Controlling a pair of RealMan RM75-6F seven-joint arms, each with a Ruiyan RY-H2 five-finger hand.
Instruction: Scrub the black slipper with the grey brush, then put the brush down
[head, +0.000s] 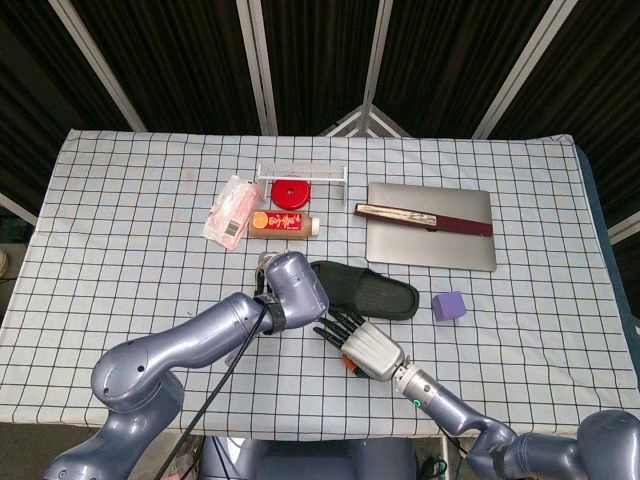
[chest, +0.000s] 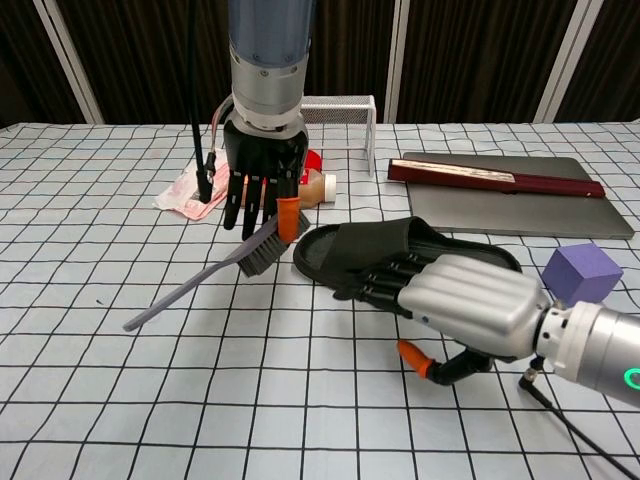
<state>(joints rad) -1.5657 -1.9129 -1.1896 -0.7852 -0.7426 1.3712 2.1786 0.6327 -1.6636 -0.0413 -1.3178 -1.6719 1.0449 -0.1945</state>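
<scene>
The black slipper (chest: 400, 248) (head: 372, 290) lies near the table's middle, its length running left to right. My left hand (chest: 262, 190) (head: 292, 284) hangs just left of the slipper's left end and pinches the grey brush (chest: 258, 256). The bristles point down close to the cloth, beside the slipper and off it, and the long handle slants toward the near left. My right hand (chest: 468, 305) (head: 366, 346) lies at the slipper's near side. Its fingers (chest: 385, 285) rest on the near edge, with the orange-tipped thumb below, off the slipper.
A purple cube (chest: 581, 275) sits right of the slipper. A grey slab (head: 432, 228) carrying a dark red case (head: 425, 217) is behind it. A juice bottle (head: 284, 224), a pink packet (head: 231, 210) and a wire rack (head: 301, 174) with a red disc stand behind my left hand.
</scene>
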